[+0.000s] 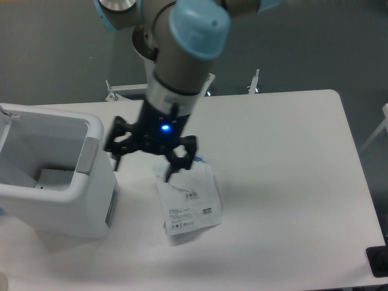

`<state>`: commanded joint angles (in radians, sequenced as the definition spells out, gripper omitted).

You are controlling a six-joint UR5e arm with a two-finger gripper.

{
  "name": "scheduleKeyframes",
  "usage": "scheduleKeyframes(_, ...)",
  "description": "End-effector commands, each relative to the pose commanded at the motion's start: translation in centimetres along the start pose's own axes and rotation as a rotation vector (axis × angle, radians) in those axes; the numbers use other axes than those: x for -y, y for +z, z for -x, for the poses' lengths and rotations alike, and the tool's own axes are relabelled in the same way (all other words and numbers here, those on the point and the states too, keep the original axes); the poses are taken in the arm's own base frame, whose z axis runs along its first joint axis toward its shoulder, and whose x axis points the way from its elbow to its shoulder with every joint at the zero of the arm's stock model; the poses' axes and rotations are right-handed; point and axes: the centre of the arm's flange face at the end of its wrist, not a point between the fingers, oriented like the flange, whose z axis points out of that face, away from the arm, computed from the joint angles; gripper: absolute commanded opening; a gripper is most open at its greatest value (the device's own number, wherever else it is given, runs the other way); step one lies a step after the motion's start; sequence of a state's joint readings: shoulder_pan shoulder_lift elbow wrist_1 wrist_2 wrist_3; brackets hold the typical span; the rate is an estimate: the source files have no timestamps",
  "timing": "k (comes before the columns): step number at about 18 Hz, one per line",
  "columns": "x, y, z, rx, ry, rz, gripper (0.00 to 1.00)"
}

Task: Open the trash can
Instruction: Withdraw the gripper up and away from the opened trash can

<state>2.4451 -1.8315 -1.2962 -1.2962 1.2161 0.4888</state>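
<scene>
The trash can (57, 209) is a white boxy bin at the left of the table. It stands open: its lid (5, 121) is tipped up at the far left edge and the inside shows. A grey push tab (90, 154) sits on its right rim. My gripper (142, 165) hangs just right of the bin, above the table, with its black fingers (118, 142) spread apart and nothing between them. It is open and apart from the bin.
A white crinkled plastic pouch (189, 203) with a printed label lies on the table right under and to the right of the gripper. The white table (285, 182) stretches to the right. A dark object (379, 260) sits at the bottom right corner.
</scene>
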Motion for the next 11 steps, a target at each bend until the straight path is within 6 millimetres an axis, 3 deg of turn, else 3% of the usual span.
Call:
scheduleKeyframes(5,-3.0,2.3,4.3,0.166,0.183,0.178,1.00)
scheduleKeyframes(8,-4.9,4.5,9.6,0.200,0.140,0.227,1.00)
scheduleKeyframes(11,-5.6,7.4,12.2,0.192,0.258,0.306,1.00)
